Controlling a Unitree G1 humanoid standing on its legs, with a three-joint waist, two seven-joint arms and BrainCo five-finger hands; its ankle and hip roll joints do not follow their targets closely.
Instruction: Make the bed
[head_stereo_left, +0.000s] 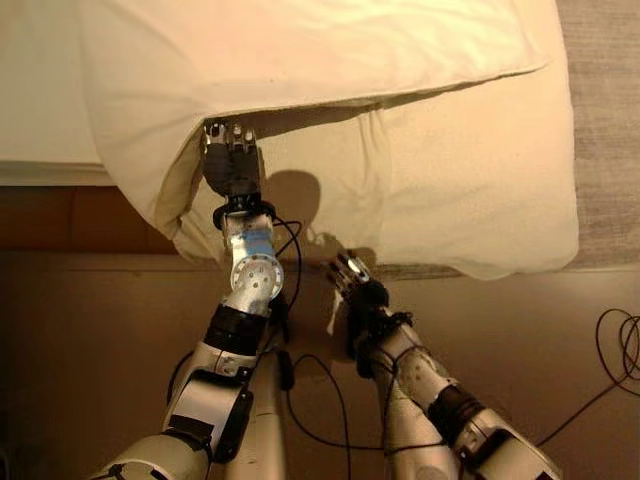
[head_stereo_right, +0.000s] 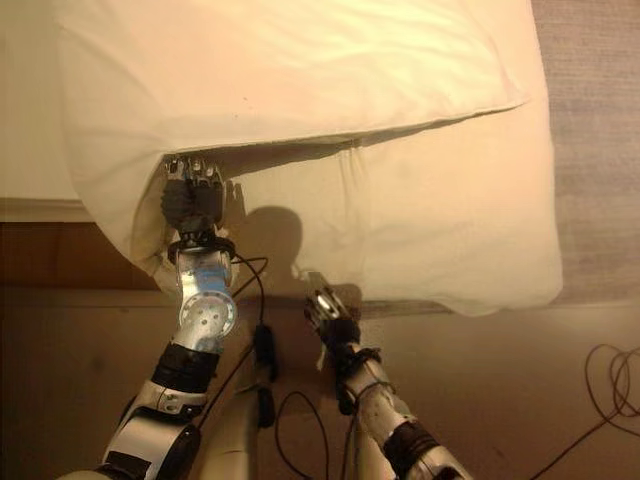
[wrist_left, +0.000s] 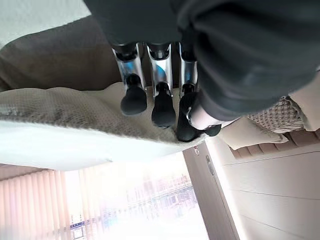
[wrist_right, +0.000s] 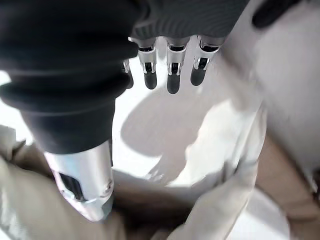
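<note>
A cream quilt (head_stereo_left: 300, 50) covers the bed, its folded edge overhanging a second cream layer (head_stereo_left: 470, 190) that droops over the bedside. My left hand (head_stereo_left: 233, 165) is raised at the quilt's folded edge near its left corner. In the left wrist view its fingers (wrist_left: 162, 107) curl onto a textured beige cloth (wrist_left: 60, 110) and grip its edge. My right hand (head_stereo_left: 352, 280) hangs lower, just below the drooping hem and apart from it. Its fingers (wrist_right: 172, 82) are relaxed and hold nothing, with white cloth (wrist_right: 200, 130) beyond them.
The brown side of the bed frame (head_stereo_left: 60, 215) runs along the left, under the mattress edge. A tan floor (head_stereo_left: 560, 340) lies below the bed. A grey woven surface (head_stereo_left: 605, 100) lies past the quilt on the right. A bright window (wrist_left: 140, 200) shows behind the left hand.
</note>
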